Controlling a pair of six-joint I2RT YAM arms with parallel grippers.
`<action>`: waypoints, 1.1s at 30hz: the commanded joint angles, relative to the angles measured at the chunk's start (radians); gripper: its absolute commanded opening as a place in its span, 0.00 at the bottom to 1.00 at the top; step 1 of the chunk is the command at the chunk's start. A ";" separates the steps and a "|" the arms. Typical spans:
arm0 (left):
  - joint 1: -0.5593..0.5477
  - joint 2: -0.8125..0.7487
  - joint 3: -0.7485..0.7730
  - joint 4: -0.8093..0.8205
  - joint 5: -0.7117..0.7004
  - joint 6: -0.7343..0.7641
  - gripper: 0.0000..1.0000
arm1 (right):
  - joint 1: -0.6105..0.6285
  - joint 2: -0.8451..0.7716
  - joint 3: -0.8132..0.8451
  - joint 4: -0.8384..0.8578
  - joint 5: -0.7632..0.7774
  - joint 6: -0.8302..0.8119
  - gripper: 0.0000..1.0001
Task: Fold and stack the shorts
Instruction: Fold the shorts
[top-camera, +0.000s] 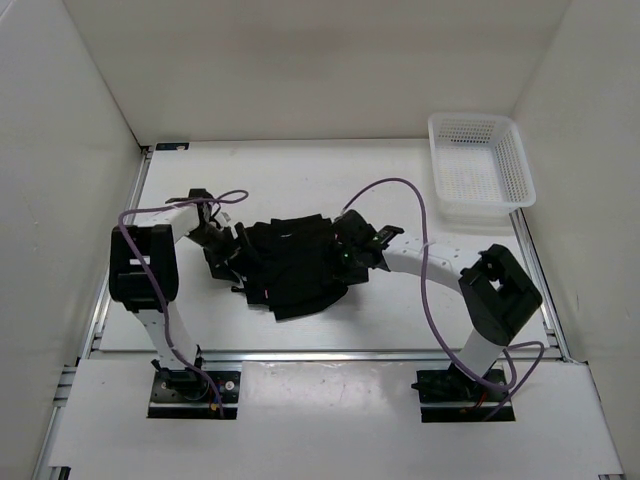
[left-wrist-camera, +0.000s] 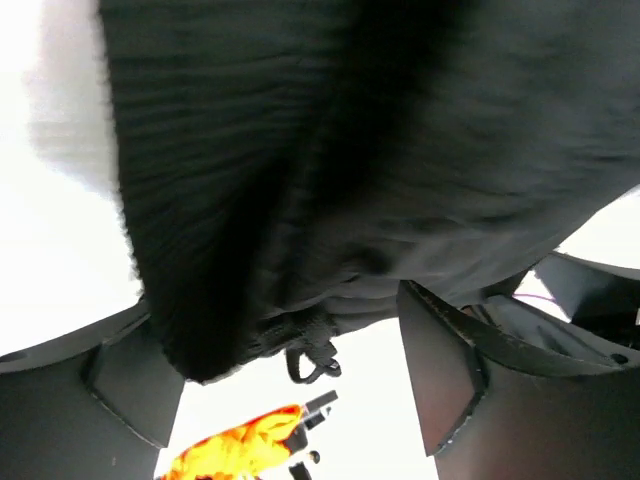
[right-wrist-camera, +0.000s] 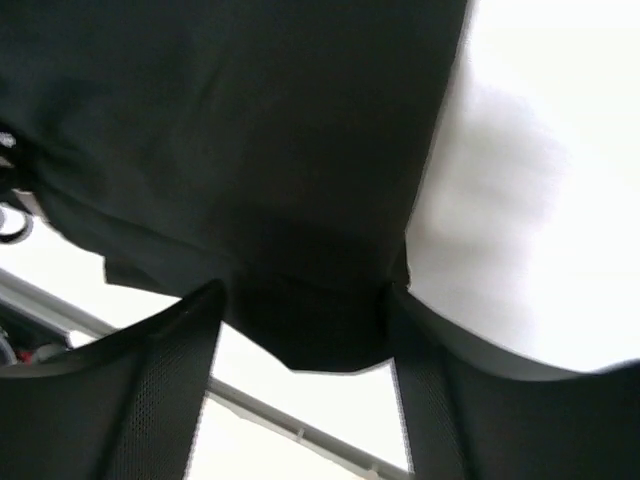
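Shorts (top-camera: 300, 262) crumpled, basket (top-camera: 485, 206) well apart — far right

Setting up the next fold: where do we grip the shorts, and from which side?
Take the shorts by two edges. Grip the ribbed waistband at the pile's left, coming in from the left, and the loose corner on the right, coming in from the right. Both are thin and free enough to slip between open fingers, whereas the middle is piled folds.

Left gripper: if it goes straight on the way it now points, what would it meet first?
The shorts. In the left wrist view the black cloth lies directly ahead of the left gripper and reaches between its open fingers. Contact looks almost immediate, though depth is unclear.
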 joint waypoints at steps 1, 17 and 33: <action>-0.001 -0.087 0.048 -0.033 -0.011 0.035 0.91 | -0.003 -0.064 0.014 -0.038 0.098 -0.008 0.78; -0.087 0.049 0.353 -0.092 -0.234 -0.007 0.10 | -0.071 0.238 0.462 -0.120 0.075 -0.060 0.02; -0.156 0.111 0.670 -0.218 -0.333 0.012 0.40 | -0.143 0.136 0.464 -0.120 0.142 -0.072 0.74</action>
